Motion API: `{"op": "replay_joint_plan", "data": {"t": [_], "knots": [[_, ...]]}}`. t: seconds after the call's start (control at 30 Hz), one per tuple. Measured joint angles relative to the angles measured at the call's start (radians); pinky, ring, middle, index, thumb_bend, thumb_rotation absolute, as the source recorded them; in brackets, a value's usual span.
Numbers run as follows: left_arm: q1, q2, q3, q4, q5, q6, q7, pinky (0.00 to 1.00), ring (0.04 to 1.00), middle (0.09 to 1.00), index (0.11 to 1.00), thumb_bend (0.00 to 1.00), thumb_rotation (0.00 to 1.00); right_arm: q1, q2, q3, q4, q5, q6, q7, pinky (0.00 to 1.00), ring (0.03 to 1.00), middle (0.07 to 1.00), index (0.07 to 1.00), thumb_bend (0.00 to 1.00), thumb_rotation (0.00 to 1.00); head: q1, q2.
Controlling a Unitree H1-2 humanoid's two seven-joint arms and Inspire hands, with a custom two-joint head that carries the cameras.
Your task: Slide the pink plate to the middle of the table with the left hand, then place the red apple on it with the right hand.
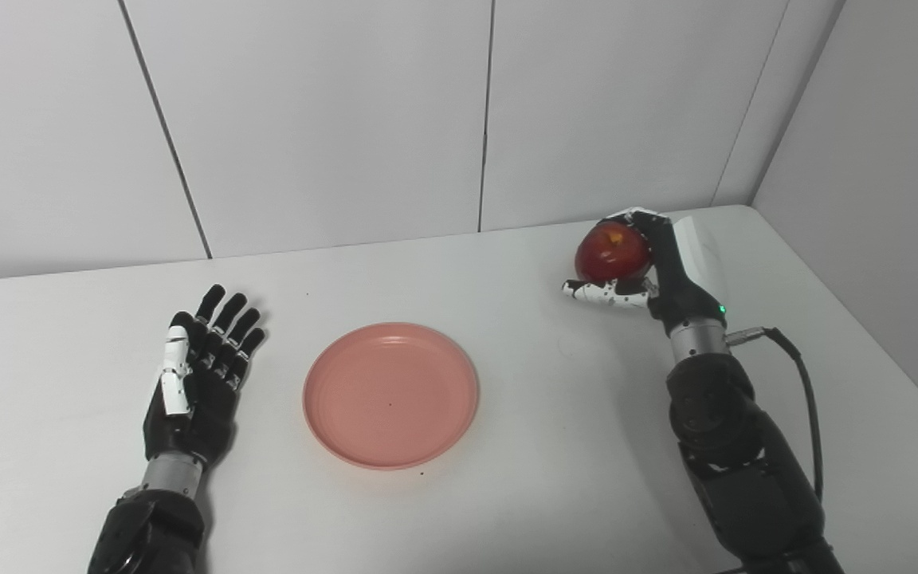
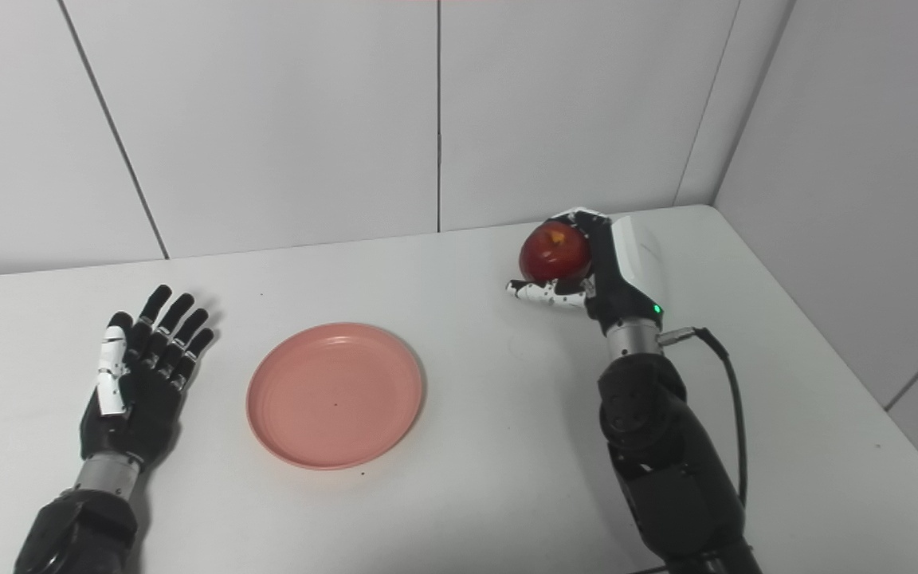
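White wall panels close in the back and right side of my view, and below them the white bench (image 1: 507, 494) fills the rest of the picture. I have the pink plate (image 1: 391, 395) lying flat near the middle of the bench, right way up and with nothing on it. My left robot hand (image 1: 200, 375) is just to the left of the plate, apart from its rim, palm facing up toward the cameras with its fingers (image 1: 224, 323) stretched out straight and spread, holding nothing. Over toward the far right part of the bench, near the corner where the walls meet, my right robot hand (image 2: 598, 271) is clamped on the red apple (image 2: 555, 251): the thumb runs underneath the fruit and the fingers curl over its top and far side. The apple shows a yellow-orange patch on its upper face. I cannot tell whether it is touching the bench or lifted just clear of it. A black cable (image 1: 806, 391) loops out from the right wrist and runs down beside the forearm.
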Motion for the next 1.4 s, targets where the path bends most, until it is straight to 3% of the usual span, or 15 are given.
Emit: {"op": "replay_joint_plan", "data": {"t": [0.3,0.67,1.13,1.4], "knots": [[0.005,-0.027,-0.012,-0.02,0.024,-0.003,0.022,0.92,0.911,0.918,0.906,0.38,1.0,-0.05,0.048,0.094,0.017,-0.013,-0.011,0.049,0.35,0.41,0.445,0.527,0.52,0.0,0.106,0.006],[0.011,-0.045,-0.023,-0.035,0.045,-0.005,0.044,0.91,0.904,0.906,0.894,0.38,1.0,-0.1,0.163,0.216,0.042,-0.043,-0.025,0.072,0.31,0.387,0.44,0.525,0.53,0.0,0.178,0.018],[0.025,-0.062,-0.022,-0.058,0.063,-0.007,0.068,0.89,0.888,0.891,0.889,0.39,1.0,-0.097,0.253,0.309,0.11,-0.073,-0.045,0.089,0.29,0.371,0.436,0.523,0.53,0.0,0.242,0.038],[0.029,-0.066,-0.019,-0.062,0.064,-0.007,0.07,0.9,0.9,0.902,0.897,0.39,1.0,-0.092,0.283,0.328,0.135,-0.09,-0.062,0.088,0.27,0.358,0.424,0.523,0.53,0.0,0.272,0.041]]}}
